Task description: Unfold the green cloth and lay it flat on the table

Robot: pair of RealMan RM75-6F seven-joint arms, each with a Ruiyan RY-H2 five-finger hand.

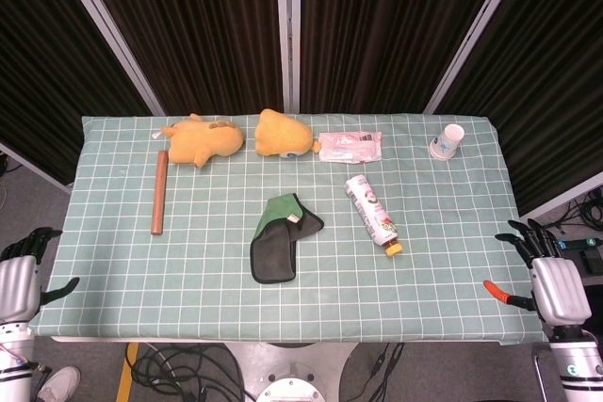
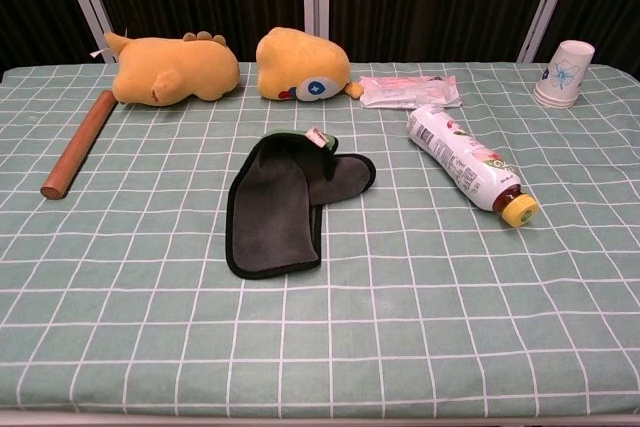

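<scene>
Nothing is started: the green cloth (image 2: 285,202) lies folded mid-desk (image 2: 420,327), both the left robot hand (image 1: 19,284) and right robot hand (image 1: 551,284) empty, fingers apart, at the edges, so reaching in comes next.

Along the far edge, two yellow plush toys (image 2: 175,69) (image 2: 300,65), pink packet (image 2: 410,91), paper cup (image 2: 562,74); nearer, wooden rod (image 2: 79,143) and lying bottle (image 2: 466,164).

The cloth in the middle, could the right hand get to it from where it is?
Probably yes: the right hand is open beside the table's edge, and only the bottle lies between it and the cloth.
</scene>
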